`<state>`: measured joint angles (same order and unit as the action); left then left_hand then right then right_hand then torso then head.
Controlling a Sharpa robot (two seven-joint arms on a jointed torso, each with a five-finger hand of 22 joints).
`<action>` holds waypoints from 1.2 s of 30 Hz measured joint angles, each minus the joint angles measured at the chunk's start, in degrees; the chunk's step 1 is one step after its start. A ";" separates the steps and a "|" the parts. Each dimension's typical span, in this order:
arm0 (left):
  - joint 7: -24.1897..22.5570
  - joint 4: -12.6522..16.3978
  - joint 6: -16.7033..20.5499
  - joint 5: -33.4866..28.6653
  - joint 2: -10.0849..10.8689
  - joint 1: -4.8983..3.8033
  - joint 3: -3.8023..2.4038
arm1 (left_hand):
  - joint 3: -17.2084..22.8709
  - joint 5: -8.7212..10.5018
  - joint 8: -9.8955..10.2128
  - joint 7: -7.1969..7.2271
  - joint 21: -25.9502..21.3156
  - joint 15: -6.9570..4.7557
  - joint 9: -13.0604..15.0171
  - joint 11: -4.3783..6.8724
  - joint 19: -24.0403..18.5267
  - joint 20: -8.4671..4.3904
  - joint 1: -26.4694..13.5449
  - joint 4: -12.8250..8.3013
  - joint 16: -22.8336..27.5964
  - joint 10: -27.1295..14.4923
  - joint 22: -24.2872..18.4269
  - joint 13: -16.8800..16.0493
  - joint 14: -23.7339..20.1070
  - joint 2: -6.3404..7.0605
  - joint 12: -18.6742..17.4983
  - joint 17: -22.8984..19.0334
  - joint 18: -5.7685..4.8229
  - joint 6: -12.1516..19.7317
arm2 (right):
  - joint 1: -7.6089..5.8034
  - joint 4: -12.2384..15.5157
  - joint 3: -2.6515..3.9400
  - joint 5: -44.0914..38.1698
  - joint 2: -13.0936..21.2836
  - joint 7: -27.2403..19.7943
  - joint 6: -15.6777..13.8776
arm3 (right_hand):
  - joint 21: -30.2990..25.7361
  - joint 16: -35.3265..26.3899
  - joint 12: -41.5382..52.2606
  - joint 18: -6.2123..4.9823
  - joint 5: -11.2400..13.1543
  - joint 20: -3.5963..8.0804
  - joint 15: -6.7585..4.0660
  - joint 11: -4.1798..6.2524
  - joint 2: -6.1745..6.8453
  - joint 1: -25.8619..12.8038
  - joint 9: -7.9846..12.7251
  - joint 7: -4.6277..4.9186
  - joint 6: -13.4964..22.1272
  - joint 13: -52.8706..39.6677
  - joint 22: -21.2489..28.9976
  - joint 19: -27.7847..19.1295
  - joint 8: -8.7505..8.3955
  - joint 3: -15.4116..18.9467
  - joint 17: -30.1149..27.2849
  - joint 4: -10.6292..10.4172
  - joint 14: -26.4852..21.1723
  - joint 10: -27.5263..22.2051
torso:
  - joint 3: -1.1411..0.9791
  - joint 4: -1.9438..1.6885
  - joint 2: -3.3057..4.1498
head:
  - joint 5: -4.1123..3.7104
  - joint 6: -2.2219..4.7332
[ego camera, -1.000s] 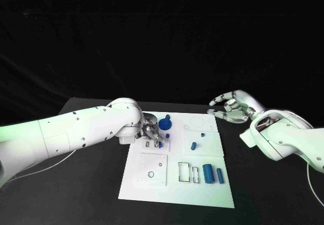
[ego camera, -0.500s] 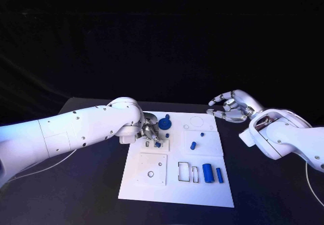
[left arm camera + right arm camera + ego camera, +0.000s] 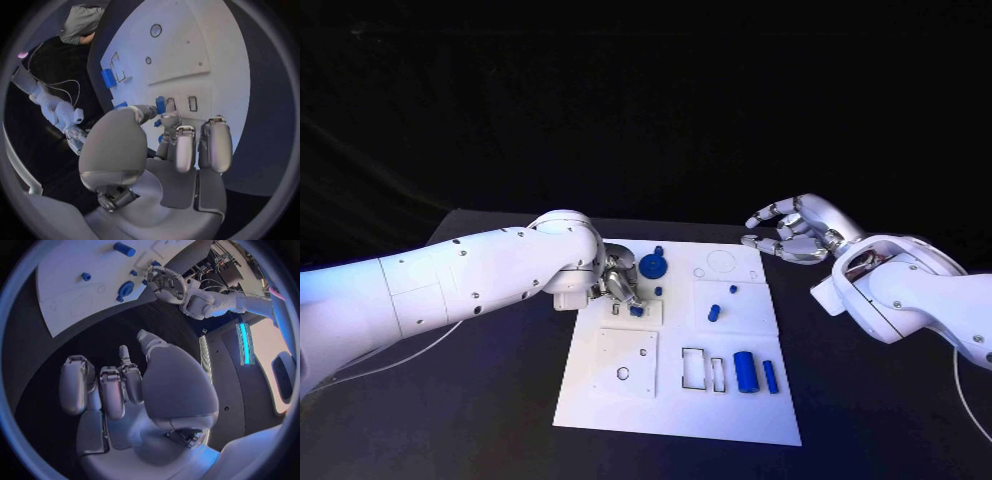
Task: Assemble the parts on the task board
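The white task board [image 3: 747,415] lies mid-table. My left hand [image 3: 620,284] hovers over the board's far left part and pinches a small blue part [image 3: 636,311] between thumb and finger. In the left wrist view this part [image 3: 160,105] sits at the fingertips, right beside two small rectangular slots [image 3: 192,103]. My right hand [image 3: 790,232] hangs off the board's far right corner, holding nothing, its fingers loosely curved and apart. A blue round disc [image 3: 653,266] stands just beyond the left hand.
A short blue peg [image 3: 713,311] and a tiny blue piece [image 3: 731,290] sit on the board's right middle plate. Two blue cylinders [image 3: 744,371] [image 3: 770,374] lie near the front right, beside rectangular cut-outs [image 3: 692,367]. The black table [image 3: 473,400] surrounds the board.
My left hand's fingers have edged slightly nearer the board with the small blue part. The right hand has stayed where it was.
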<state>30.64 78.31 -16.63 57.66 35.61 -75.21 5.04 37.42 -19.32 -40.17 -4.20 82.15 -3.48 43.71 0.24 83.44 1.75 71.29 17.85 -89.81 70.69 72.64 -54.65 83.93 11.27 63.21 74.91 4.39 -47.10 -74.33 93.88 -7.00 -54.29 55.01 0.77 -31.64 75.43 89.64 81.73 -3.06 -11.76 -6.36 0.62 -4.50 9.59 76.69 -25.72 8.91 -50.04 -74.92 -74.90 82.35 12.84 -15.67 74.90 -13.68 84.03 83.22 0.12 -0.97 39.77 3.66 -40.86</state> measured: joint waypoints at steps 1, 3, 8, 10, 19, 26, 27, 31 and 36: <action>-0.01 0.18 0.10 -0.32 0.23 0.00 -0.01 | 0.00 0.00 0.00 0.00 0.00 0.00 0.15 0.05 0.00 0.00 -0.14 0.00 0.00 0.31 0.07 -0.19 0.00 -0.10 0.00 0.00 0.00 0.00 | 0.00 0.00 0.00 0.00 0.02 0.00 0.00 | 0.00 0.00 0.00 0.00 0.00 0.00 0.00 0.00 0.00 0.00 0.00 0.00 0.00 0.00 0.00 0.00 0.00 0.00 0.00 0.00 0.00 0.00 | -0.01 0.00 0.00 | 0.02 0.01; -0.04 0.77 0.56 -1.11 0.87 0.00 -0.08 | 0.00 -0.64 -0.01 0.00 0.00 0.00 0.31 -0.05 0.00 0.00 -0.54 0.00 0.00 0.42 0.13 -0.57 0.00 0.15 0.52 0.00 0.00 0.00 | 0.00 0.00 0.00 0.00 0.06 0.00 -0.01 | 0.00 0.00 0.00 0.00 -0.16 0.00 0.00 0.00 0.00 0.00 0.00 0.00 0.00 0.00 0.00 0.00 0.00 0.00 0.00 0.00 0.00 0.00 | 0.00 -0.03 -0.01 | 0.03 0.04; -0.09 2.13 2.26 -2.47 2.13 0.02 -0.20 | 1.45 -1.17 -0.32 0.13 0.24 -0.02 0.67 0.27 0.12 -0.12 -1.20 -1.45 0.00 1.32 0.48 -1.58 0.03 0.35 1.28 0.00 0.00 -0.21 | 0.00 0.01 0.00 0.00 0.19 0.00 -0.03 | 0.00 0.00 0.00 0.00 -0.21 0.00 0.00 0.00 0.00 0.00 -0.04 0.00 0.00 0.00 -0.02 0.00 0.00 0.00 0.00 0.00 0.00 0.00 | -0.03 -0.12 0.00 | 0.05 0.07; -0.13 2.95 3.50 -2.81 2.71 0.06 -0.22 | 1.45 -1.39 -0.43 0.21 0.39 -0.20 1.00 0.16 0.21 -0.21 -1.50 -1.45 0.00 1.65 0.66 -1.98 0.21 0.65 1.52 0.00 0.00 -0.72 | 0.00 0.03 0.00 0.00 0.26 -0.01 -0.04 | 0.00 0.00 0.00 0.00 -0.21 0.00 0.00 0.00 0.00 0.00 -0.04 0.00 0.00 0.00 -0.05 0.00 0.00 0.00 0.03 0.00 0.00 0.00 | -0.04 -0.13 0.00 | 0.05 0.07; -0.36 5.98 9.29 -1.49 4.55 1.07 -0.20 | 1.26 -2.66 -0.45 0.74 0.66 -0.61 1.73 0.78 0.41 -0.41 -2.48 -1.76 0.00 3.27 1.60 -3.64 0.21 1.62 2.86 0.00 -0.90 -1.83 | 0.00 0.08 0.00 0.02 0.62 -0.08 -0.09 | 0.00 0.00 0.00 0.00 -0.21 0.00 0.00 0.00 0.00 0.00 -0.04 0.00 0.00 0.01 -0.04 0.00 0.00 0.00 0.05 0.00 0.00 0.00 | -0.02 -0.18 0.06 | 0.33 0.03; -0.48 6.58 12.57 2.26 4.75 2.22 -0.11 | 1.42 -3.28 -0.45 0.77 0.88 -0.73 1.76 0.78 0.41 -0.41 -2.94 -1.92 0.00 3.67 2.10 -4.06 0.09 2.09 3.08 -0.01 -0.91 -2.25 | 0.00 0.10 0.00 -0.03 0.76 -0.11 -0.12 | 0.00 0.00 0.00 0.00 -0.21 0.00 0.00 0.00 0.00 0.00 -0.04 0.00 0.00 0.01 -0.03 0.00 0.00 0.00 0.04 0.00 0.00 0.00 | 0.07 -0.16 0.04 | 0.51 0.15; -0.48 6.58 12.94 2.90 4.74 2.36 -0.10 | 1.42 -3.28 -0.44 0.83 0.88 -0.81 1.77 0.78 0.41 -0.41 -2.94 -1.92 0.00 3.67 2.12 -4.07 0.01 2.09 3.08 -0.01 -0.90 -2.31 | 0.00 0.11 0.00 -0.05 0.76 -0.11 -0.13 | 0.00 0.00 0.00 0.00 -0.21 0.00 0.00 0.00 0.00 0.00 -0.04 0.00 0.00 0.01 -0.03 0.00 0.00 0.00 0.04 0.00 0.00 0.00 | 0.08 -0.15 0.04 | 0.53 0.13; -0.49 6.49 13.93 4.83 4.49 2.69 -0.08 | 1.51 -3.31 -0.44 0.84 0.88 -0.81 1.81 0.98 0.41 -0.41 -2.98 -2.00 0.00 3.87 2.19 -4.27 0.01 2.12 3.35 0.00 -0.90 -2.33 | 0.00 0.11 0.00 -0.12 0.77 -0.12 -0.15 | 0.00 0.00 0.00 0.00 -0.21 0.00 0.00 0.00 0.00 0.00 -0.03 0.21 -0.21 0.01 -0.03 0.00 0.00 0.00 0.04 0.00 0.00 0.00 | 0.09 -0.09 0.04 | 0.61 0.08; -0.49 6.26 14.67 6.56 4.32 2.94 -0.05 | 1.51 -3.72 -0.44 0.84 0.88 -0.81 1.89 0.98 0.41 -0.41 -3.17 -2.00 0.00 3.87 2.19 -4.27 0.01 2.31 3.35 -0.01 -0.90 -2.70 | 0.00 0.15 -0.01 -0.26 0.78 -0.12 -0.20 | 0.00 0.00 0.00 0.00 -0.21 0.21 0.00 0.00 0.00 0.00 -0.03 0.21 -0.21 0.01 -0.03 -0.21 0.00 0.00 0.04 0.00 0.00 0.00 | 0.10 -0.09 0.06 | 0.65 0.06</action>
<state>30.15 84.57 -1.96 64.22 39.93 -72.27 4.99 38.92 -23.04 -40.61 -3.37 83.04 -4.30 45.60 1.22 83.85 1.34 68.12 15.85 -89.81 74.56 74.83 -58.92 83.95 13.58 66.56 74.91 3.49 -49.81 -74.33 94.03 -7.01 -54.55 55.79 0.65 -31.84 75.44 89.64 81.73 -3.06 -11.97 -6.15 0.62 -4.51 9.59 76.69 -25.75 9.13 -50.25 -74.91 -74.93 82.14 12.84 -15.68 74.94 -13.68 84.03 83.22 0.23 -1.06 39.83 4.31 -40.80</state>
